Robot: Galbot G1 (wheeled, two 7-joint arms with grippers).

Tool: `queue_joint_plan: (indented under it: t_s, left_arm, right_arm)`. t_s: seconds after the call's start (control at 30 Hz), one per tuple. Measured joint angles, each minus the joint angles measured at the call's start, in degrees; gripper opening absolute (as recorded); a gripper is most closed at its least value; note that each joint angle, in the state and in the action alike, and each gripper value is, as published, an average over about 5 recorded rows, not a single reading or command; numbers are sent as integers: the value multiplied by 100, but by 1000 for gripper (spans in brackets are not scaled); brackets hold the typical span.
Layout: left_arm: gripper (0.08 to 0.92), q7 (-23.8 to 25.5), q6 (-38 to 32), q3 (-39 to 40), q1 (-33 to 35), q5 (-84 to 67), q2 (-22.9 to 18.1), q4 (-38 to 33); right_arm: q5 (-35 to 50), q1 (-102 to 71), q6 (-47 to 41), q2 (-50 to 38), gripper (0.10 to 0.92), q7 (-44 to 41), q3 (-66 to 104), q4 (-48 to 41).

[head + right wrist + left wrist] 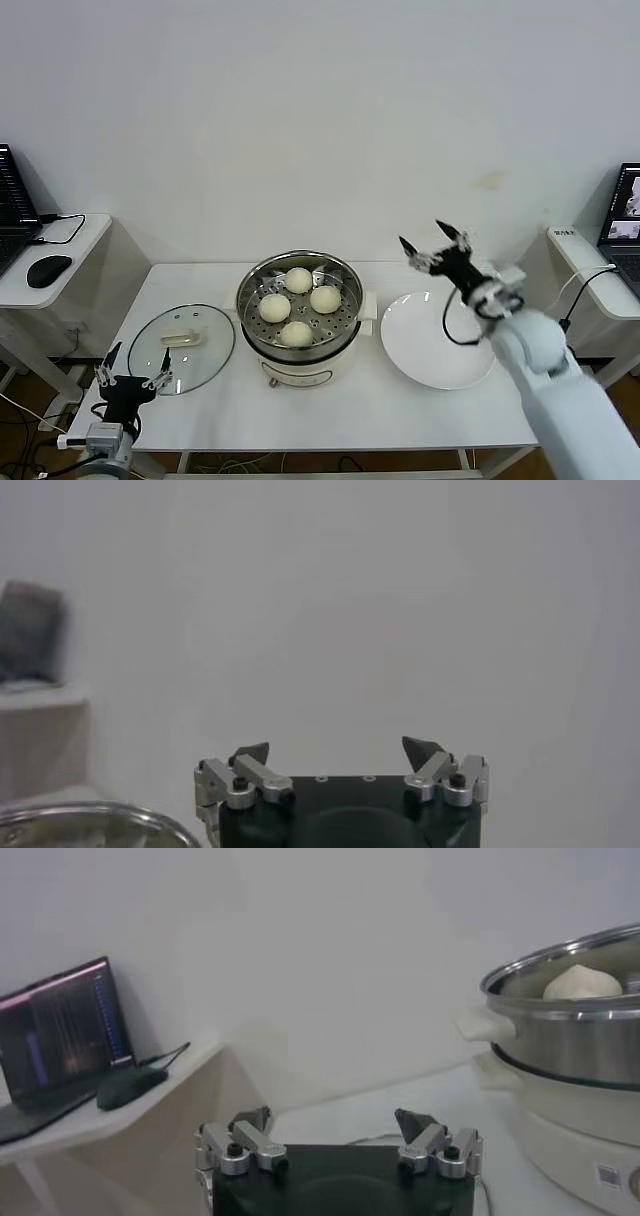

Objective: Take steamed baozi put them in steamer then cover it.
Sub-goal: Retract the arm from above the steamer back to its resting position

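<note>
Baozi (297, 306) — all four are sitting on the perforated tray inside the steamer (345, 280), which stands mid-table on its cream base. So the loading looks done, and what's left, by my reading, is the cover (181, 347). That glass lid lies flat on the table just to the left of the steamer, handle up, ready to be lifted by its handle. On the other side of the steamer rests a white plate (435, 345), bare, which fits with the buns having gone into the pot. Left gripper (131, 380) hangs low at the table's front-left corner, near the lid's front edge, jaws spread wide and holding nothing — it's the one placed to take the lid. Right gripper (435, 244) is raised above the plate's far edge, jaws wide and empty too, clear of the pot, so the steamer's open top is unobstructed.
</note>
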Motion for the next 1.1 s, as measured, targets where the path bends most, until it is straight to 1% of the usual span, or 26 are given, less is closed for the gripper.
queue_joint_plan:
  t_s: [0.2,0.37,0.5,0.63,0.8,1.1]
  left_arm:
    - [823,-96,-308,42,-160,658,156,216]
    - [823,-251,-629,154,-296,1704,323,511]
    - [823,-465,-766,318,-431,2658,488,846]
    - [823,-671,-800,546,-537,3638,684,1192]
    - [823,-803,-732,822,-665,4791,894,1561]
    - [823,-987,-585,1109,-1047,5993,982,2174]
  right_arm:
    - [-40,-1310,324,238,823,-21,797,290]
    - [-116,-2149,522,430,823,-24,1172,383]
    - [-200,-2580,603,595,823,-32,1337,459]
    - [-270,-2857,646,737,823,-47,1453,507]
    - [-319,-3088,686,883,823,-49,1547,523]
    - [-413,-3389,762,1094,823,-71,1670,589]
